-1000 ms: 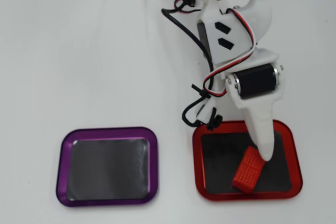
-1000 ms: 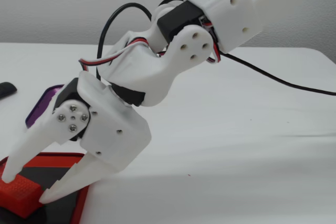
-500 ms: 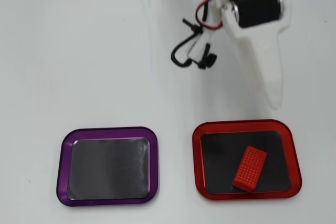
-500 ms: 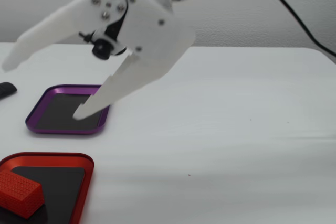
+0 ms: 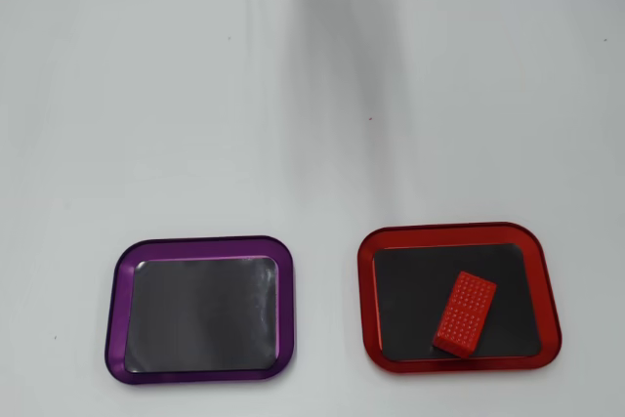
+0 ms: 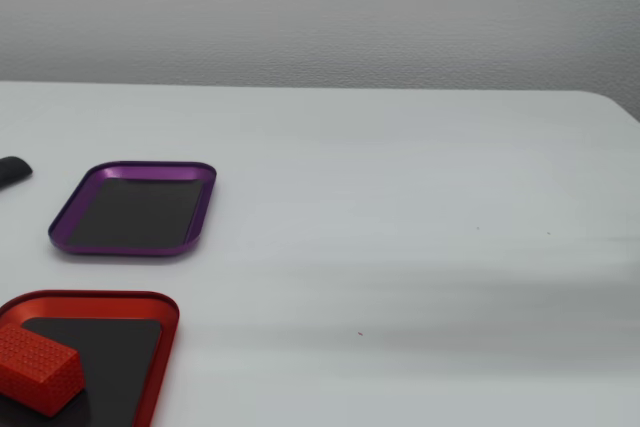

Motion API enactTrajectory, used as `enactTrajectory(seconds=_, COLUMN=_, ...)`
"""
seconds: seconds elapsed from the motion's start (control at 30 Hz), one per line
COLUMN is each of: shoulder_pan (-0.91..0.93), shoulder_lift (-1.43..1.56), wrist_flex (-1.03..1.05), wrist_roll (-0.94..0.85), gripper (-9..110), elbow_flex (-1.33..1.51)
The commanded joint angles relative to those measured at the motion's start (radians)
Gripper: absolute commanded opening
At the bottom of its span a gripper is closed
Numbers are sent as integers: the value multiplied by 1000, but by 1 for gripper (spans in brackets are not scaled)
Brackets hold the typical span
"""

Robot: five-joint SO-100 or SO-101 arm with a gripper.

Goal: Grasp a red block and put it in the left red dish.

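Inside the red dish (image 5: 369, 290) lies the red block (image 5: 465, 313); purple tray (image 5: 121, 300) empty; pincer unseen.

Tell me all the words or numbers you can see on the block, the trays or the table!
None: there is no writing anywhere.
The red block has only bumps.
The red dish and the purple tray are plain.
The white table carries only tiny specks.
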Motion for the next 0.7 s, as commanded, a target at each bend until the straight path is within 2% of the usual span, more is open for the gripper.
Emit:
enactTrajectory(seconds=0.0, shoulder_pan=29, shoulder_lift=218, wrist_flex=-8, wrist_roll=-32, gripper=27, elbow_flex=137)
enactTrajectory(seconds=0.37, shoulder_pan=147, shoulder_lift=854, wrist_flex=-178, wrist_roll=-18, gripper=27, elbow_flex=813)
enactTrajectory(seconds=0.53, shoulder_pan=163, shoulder_lift=1022, wrist_flex=-184, wrist_roll=-17, gripper=27, elbow_flex=1060)
enactTrajectory(seconds=0.67, shoulder_pan=161, shoulder_lift=1035, wrist_flex=-189, wrist_roll=-14, gripper=27, elbow_flex=1154)
